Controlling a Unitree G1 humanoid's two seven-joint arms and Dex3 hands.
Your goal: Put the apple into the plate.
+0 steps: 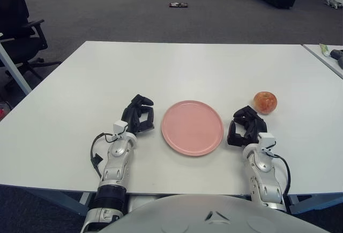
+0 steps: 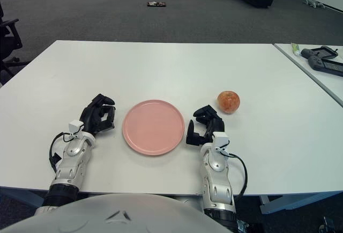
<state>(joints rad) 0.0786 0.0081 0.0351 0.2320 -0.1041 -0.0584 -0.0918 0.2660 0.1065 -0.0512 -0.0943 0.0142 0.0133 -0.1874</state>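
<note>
a smooth white worktop [image 1: 177, 67] carries a flat round pink plate [image 1: 192, 127], bare. left hand [image 1: 139, 115] at its 9 o'clock, right hand [image 1: 246, 126] at 3, both loosely curled, holding nothing. the round, speckled red apple [image 1: 265, 102] sits at 2 o'clock, just beyond the right hand.

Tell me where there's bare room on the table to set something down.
Bare: the table's far half beyond the plate, and its left side past the left hand. Crowded: the near strip, where the right hand sits between plate and apple.
</note>
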